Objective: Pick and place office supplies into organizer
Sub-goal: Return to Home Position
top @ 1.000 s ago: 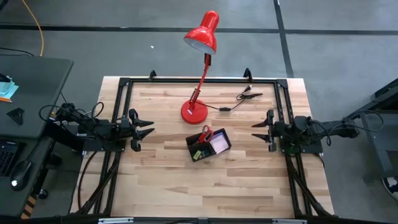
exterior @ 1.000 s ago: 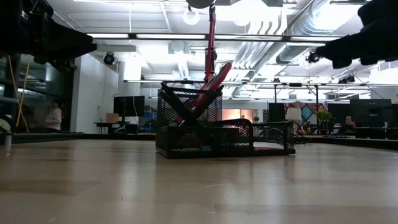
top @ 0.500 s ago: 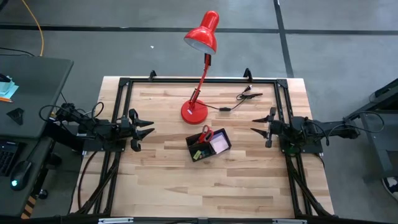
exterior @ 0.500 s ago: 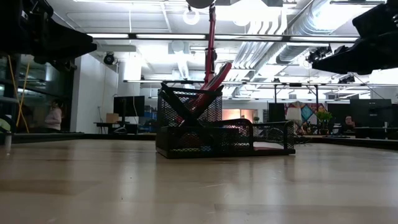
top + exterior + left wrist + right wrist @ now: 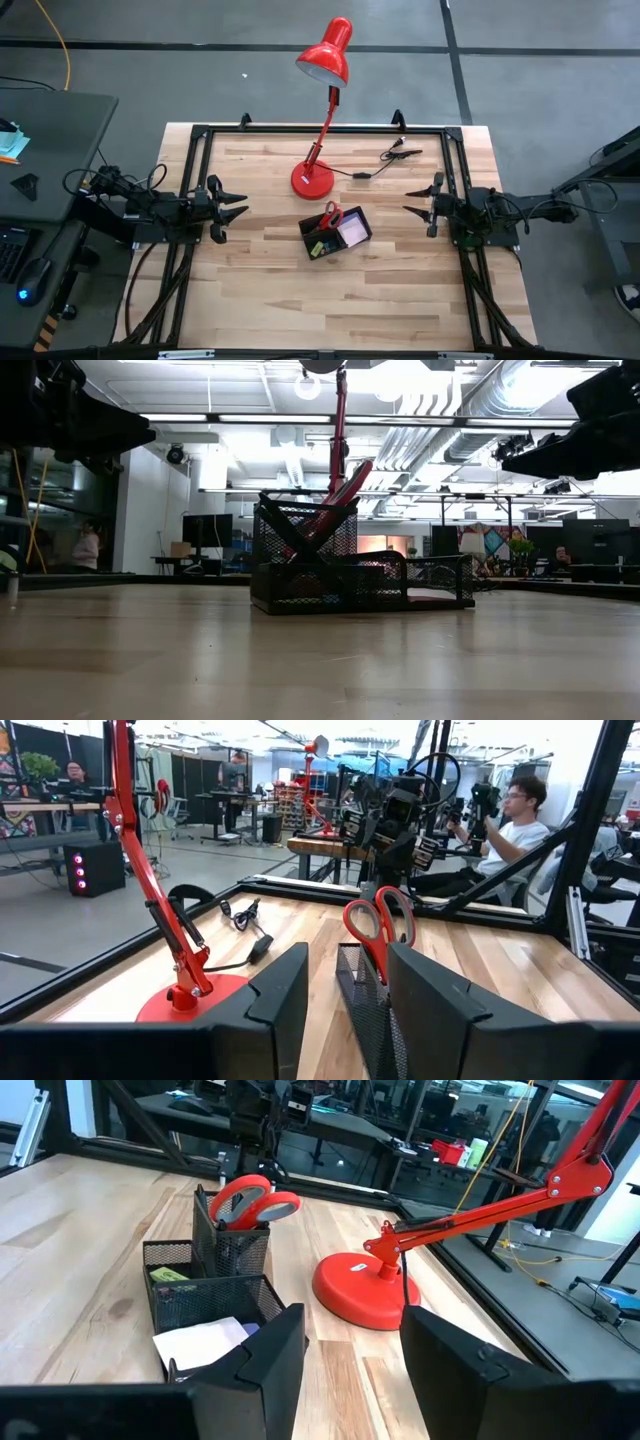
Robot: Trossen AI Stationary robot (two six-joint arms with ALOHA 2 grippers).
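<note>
**Two arms at the table edges, tray loaded**

Handling note: the step in hand looks like the retreat to rest, and it seems nearly done. To finish it well, each arm should settle at its own side of the table [image 5: 280, 290], swing nowhere near the middle, and end with nothing in its fingers.

1. Left claw [image 5: 238, 205]: at the left edge, pointing toward the centre. Fingers only partly open, holding and touching nothing, well apart from every item.
2. Lamp [image 5: 312, 180]: red, with its round base near the back of the tray.
3. Tray [image 5: 290, 525]: black mesh, near the table's centre. Scissors [image 5: 331, 215] stand handles-up in the tall cup. A pale sticky pad [image 5: 352, 232] lies in the low compartment.
4. Cable [image 5: 395, 155]: black, back right, well apart from the tray.
5. Right claw [image 5: 407, 202]: at the right edge, facing the centre. Fingers likewise only partly open, empty, touching nothing.
</note>
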